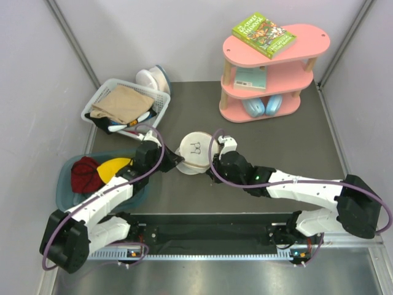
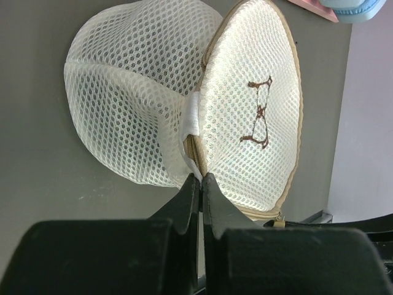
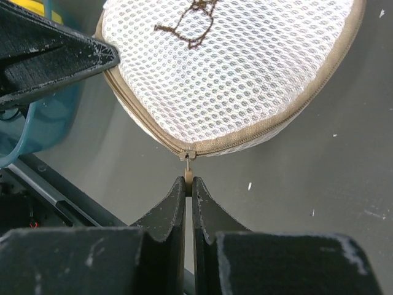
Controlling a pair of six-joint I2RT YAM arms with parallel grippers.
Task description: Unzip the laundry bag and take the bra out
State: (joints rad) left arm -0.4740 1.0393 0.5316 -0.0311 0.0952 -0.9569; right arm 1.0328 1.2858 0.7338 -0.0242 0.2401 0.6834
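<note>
Dark grey table [image 1: 276,160], pale lilac walls on three sides. The laundry bag [image 1: 195,150] sits mid-table between the two arms, a cream mesh pouch with a tan zipper rim and a small dark stitched mark on its face. The left gripper [image 2: 201,178] is clenched on the bag's edge at the foot of a white tab [image 2: 193,114] that joins the two round halves, which looks like an anchor hold so the pouch cannot slide when the zip is drawn. The right gripper [image 3: 189,181] has its fingers pressed together on the zipper pull [image 3: 188,167], just below the rim, on the side opposite the anchor, so a pull would run the slider along the curve. The zip looks closed on both sides of the slider, so I judge that unzipping has barely begun. No bra can be made out through the mesh. Count: one bag with two halves, one pull and two grippers, both gripping. Off to the sides: one pink shelf [image 1: 270,74] of three tiers carrying two books [image 1: 264,34] and one pair of blue headphones [image 1: 263,106]; one white basket [image 1: 98,104] with tan cloth [image 1: 123,101]; one teal bin [image 1: 64,187] holding a red item and a yellow item.
</note>
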